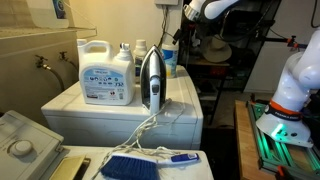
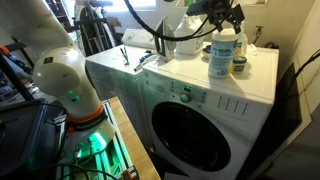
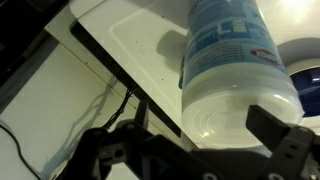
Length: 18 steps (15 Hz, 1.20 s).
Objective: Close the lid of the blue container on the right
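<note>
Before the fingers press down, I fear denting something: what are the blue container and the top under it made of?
The blue container looks like glossy plastic with a printed label, judging by its highlights. The machine top looks like smooth white enamelled metal with a soft sheen, possibly plastic.

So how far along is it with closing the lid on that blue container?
Done: the pincer is lined up over the blue container, and in the wrist view its jaws stand open above the lid. In hand: the approach, with no contact showing. Left: come down and press the lid shut. Whether the lid already sits fully closed I cannot tell from these views.
</note>
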Tool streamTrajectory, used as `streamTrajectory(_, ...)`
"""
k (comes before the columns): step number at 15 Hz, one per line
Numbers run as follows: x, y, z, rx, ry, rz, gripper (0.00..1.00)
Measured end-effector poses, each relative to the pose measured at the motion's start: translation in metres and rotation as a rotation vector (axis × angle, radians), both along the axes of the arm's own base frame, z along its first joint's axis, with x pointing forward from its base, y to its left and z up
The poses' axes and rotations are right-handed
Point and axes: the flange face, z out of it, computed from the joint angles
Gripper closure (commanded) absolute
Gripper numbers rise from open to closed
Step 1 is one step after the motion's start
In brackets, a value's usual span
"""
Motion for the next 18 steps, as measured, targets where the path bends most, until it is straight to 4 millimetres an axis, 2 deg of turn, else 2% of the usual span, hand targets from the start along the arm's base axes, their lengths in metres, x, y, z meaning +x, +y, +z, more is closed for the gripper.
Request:
streamTrajectory(6,-0.007,-0.015,-0.016,0.056,0.026,-0.036,0.00)
streamTrajectory(9,-0.008,-0.017,-0.017,0.072,0.026,-0.041,0.00)
streamTrajectory(18,-0.003,-0.009,0.010,0.066,-0.009,-0.012,0.00)
